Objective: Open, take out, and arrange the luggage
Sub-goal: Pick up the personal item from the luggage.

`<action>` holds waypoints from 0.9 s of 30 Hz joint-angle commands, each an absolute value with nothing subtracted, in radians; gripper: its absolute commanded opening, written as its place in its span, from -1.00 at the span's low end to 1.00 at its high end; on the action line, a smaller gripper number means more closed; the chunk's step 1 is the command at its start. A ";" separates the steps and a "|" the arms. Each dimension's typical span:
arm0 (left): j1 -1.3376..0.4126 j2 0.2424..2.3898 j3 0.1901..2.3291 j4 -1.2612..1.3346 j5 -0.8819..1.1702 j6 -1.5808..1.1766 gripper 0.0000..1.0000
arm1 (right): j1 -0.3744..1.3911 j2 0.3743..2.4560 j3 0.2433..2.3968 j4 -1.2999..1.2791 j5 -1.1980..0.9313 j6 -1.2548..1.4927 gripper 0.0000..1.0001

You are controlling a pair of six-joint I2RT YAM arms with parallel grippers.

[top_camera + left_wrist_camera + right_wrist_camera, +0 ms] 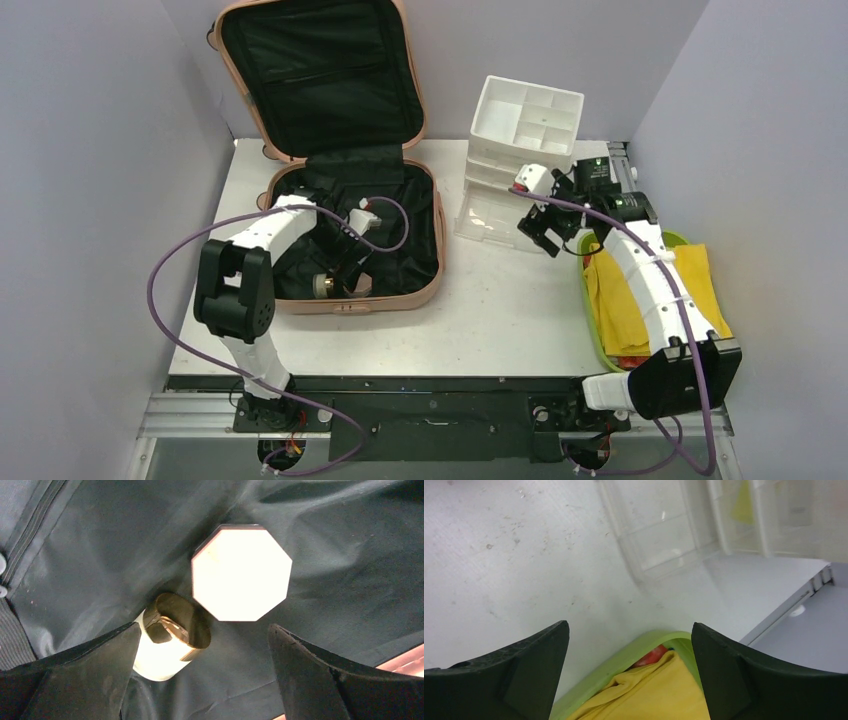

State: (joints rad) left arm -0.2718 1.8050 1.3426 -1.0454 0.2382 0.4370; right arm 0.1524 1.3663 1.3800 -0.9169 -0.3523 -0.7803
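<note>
While the left claw (202,635) hangs down inside the suitcase (360,305), its two dark fingers (100,670) stand spread wide and grip nothing. Between them, on the black lining, a small cream bottle (170,640) with a gold cap lies on its side, close against the left finger. A flat white octagon (241,572) sits just beyond the bottle. A sliver of the pink rim shows by the right finger, so there is little room on that side.

The right claw (630,630) is likewise spread and holds nothing. It hovers over the far corner of the green tray (624,660), where a yellow cloth (659,695) lies with something red peeking out beside it. A clear plastic drawer (664,555) stands near ahead, and the table's edge runs off to the right.

Only the wrist camera shows the bottle and octagon plainly; from above the claw covers part of the octagon. The view from above shows the layout instead. The suitcase sits at the back left of the table (500,310), salmon pink with rounded corners. Its lid is raised against the rear wall and its lining is rumpled. A white organizer (528,115) tops the clear drawers. A broad strip of tabletop lies between suitcase and tray, and the side walls press close.
</note>
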 commanded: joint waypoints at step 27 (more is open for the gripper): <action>-0.118 1.777 1.298 -1.045 0.270 0.270 0.94 | 0.203 1.391 1.386 -0.723 -0.330 -0.706 0.78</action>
